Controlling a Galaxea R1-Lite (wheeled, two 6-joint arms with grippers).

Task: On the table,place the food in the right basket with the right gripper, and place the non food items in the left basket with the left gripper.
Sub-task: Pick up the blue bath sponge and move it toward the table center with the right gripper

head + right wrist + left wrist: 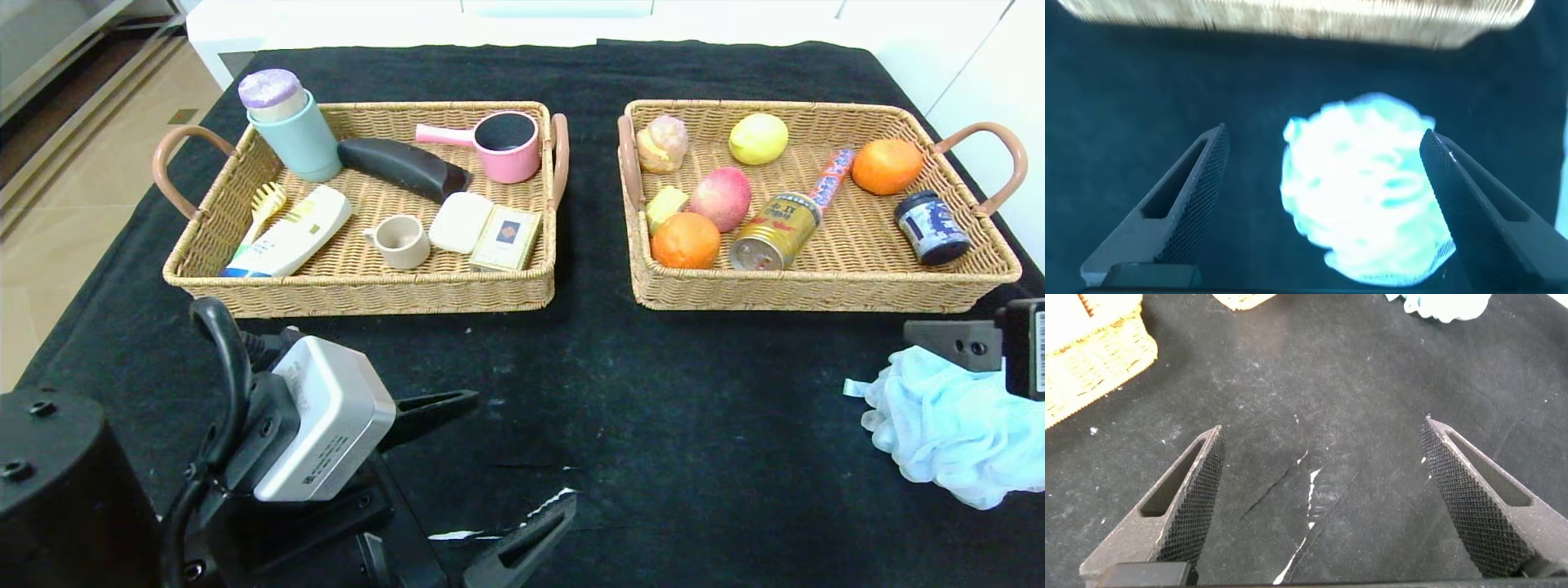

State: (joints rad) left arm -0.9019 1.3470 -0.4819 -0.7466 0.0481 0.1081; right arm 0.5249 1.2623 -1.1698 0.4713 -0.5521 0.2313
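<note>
Head view shows the pouf [955, 429] alone on the table [653, 408], beside the right gripper [1323, 204], whose fingers stand spread; being non-food, it suits the left gripper [498, 457], also spread wide; reach across, pinch gently, carry to the left basket [359, 290].

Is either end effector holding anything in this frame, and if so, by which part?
Nothing is held. The left end effector is open over bare table; the right end effector is open around the bath pouf, not clamped.
</note>
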